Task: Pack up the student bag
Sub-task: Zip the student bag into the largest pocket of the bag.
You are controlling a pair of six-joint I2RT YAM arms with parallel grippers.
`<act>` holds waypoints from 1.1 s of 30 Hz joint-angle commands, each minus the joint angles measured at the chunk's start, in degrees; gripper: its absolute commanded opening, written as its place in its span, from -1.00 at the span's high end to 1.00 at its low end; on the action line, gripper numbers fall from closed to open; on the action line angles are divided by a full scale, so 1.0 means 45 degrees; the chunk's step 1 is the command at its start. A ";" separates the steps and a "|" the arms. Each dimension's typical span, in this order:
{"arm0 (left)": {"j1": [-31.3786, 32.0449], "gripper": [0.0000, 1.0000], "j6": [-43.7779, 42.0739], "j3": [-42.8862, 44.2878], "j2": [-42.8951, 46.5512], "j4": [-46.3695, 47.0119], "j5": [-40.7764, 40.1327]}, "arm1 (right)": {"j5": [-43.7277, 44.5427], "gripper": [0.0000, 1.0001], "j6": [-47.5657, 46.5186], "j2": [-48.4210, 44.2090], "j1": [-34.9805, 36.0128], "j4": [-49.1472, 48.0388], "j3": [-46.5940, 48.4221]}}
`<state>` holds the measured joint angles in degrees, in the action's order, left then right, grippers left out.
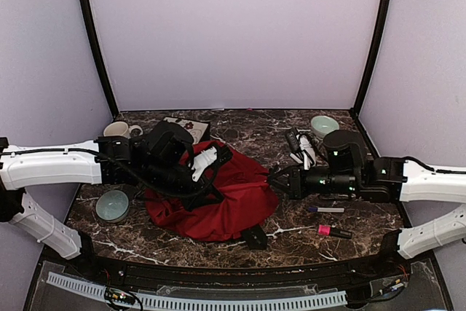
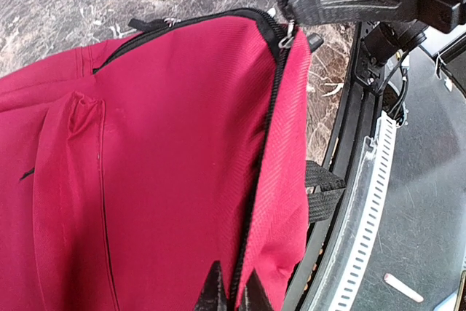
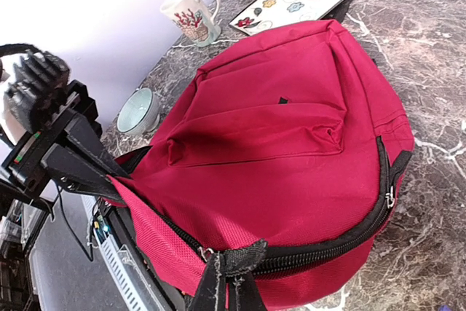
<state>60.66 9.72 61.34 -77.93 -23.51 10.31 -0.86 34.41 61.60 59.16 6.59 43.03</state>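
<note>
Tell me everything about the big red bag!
The student bag is soft dark-red cloth, slumped on the marble table between the arms. It has a front pocket, a black zip around its edge and black straps. The left hand and right hand each pinch its zip edge.

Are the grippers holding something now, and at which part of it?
Both hold the student bag. The left gripper pinches the fabric edge beside the zip; the right gripper pinches the black pull tab on the zip.
</note>
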 commanded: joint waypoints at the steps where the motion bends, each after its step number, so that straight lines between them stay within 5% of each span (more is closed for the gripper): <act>1: -0.0180 1.00 0.0300 -0.0184 0.0062 -0.1812 -0.0535 | 0.1623 1.00 -0.0211 -0.0489 -0.0626 0.1146 -0.0030; 9: -0.0170 1.00 -0.0454 0.1925 -0.2079 -0.1748 -0.0720 | 0.1608 1.00 -0.0535 -0.1765 -0.0626 0.3129 0.0699; 20: -0.0167 1.00 -0.1800 0.7237 -0.6157 -0.2439 -0.0530 | 0.1046 1.00 -0.0035 -0.3948 -0.0609 0.5886 0.0854; 27: -0.0175 1.00 -0.2064 0.6981 -0.5941 -0.2922 -0.1111 | 0.0042 1.00 0.0247 -0.4512 -0.0590 0.5504 0.0566; 33: -0.0190 1.00 -0.2371 0.5988 -0.4639 -0.3811 -0.2495 | -0.0816 1.00 -0.0612 -0.2127 0.0040 0.4086 0.1090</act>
<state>61.56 0.67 91.66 -105.49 -33.74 7.97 -1.19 34.35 46.81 57.21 30.48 44.49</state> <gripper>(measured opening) 0.039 0.007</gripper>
